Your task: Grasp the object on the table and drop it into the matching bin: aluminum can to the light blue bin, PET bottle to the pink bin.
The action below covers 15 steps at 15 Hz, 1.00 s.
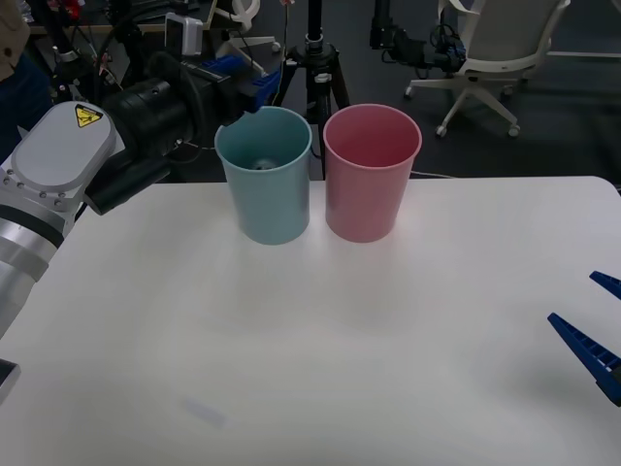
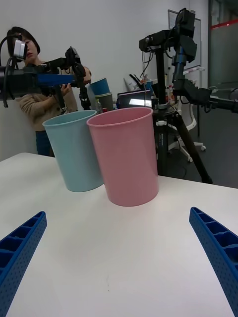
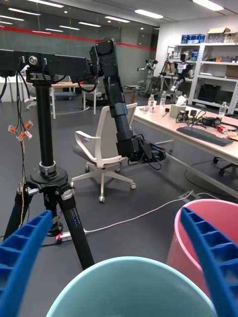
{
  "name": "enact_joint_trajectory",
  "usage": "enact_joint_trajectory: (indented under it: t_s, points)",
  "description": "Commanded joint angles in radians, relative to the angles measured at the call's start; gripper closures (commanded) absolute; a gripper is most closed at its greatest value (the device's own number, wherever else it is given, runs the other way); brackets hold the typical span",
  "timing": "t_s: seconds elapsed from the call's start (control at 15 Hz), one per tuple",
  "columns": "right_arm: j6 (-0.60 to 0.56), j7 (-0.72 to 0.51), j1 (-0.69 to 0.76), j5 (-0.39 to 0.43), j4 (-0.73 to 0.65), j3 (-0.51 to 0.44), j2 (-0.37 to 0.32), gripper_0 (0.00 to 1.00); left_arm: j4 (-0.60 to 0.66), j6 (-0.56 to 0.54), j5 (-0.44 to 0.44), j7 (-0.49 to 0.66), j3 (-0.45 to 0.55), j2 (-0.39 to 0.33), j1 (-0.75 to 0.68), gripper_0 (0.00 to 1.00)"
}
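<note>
Right end effector (image 1: 597,325) cropped; aluminum can (image 1: 264,163) half-hidden inside light blue bin (image 1: 264,184).

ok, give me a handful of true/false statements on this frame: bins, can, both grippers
1. The can lies inside the light blue bin. True.
2. The left gripper is shut on the can. False: its fingers are spread open above the blue bin's far rim and hold nothing.
3. The pink bin stands to the robot's left of the blue one. False: it stands on the blue bin's right, close beside it.
4. The right gripper is open, well above the table at its right side, away from both bins. True.
5. The pink bin lies tipped over. False: both bins stand upright.
</note>
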<state>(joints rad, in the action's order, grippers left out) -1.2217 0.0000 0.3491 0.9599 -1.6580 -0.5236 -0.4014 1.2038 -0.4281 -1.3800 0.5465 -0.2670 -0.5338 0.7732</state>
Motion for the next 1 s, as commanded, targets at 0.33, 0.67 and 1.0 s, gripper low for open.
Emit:
enact_joint_trajectory:
  t_s: [0.33,0.67,1.0]
  points:
    - [0.000,0.000,0.000,0.000,0.000,0.000,0.000,0.00,0.000,-0.001,0.038,-0.023,0.000,-0.003,-0.002,0.00]
    - [0.000,0.000,0.000,0.000,0.000,0.000,0.000,0.00,0.005,-0.090,0.170,-0.088,0.000,-0.090,-0.018,0.00]
    - [0.000,0.000,0.000,0.000,0.000,0.000,0.000,0.00,0.198,-0.100,0.355,-0.203,0.026,-0.239,-0.203,0.00]
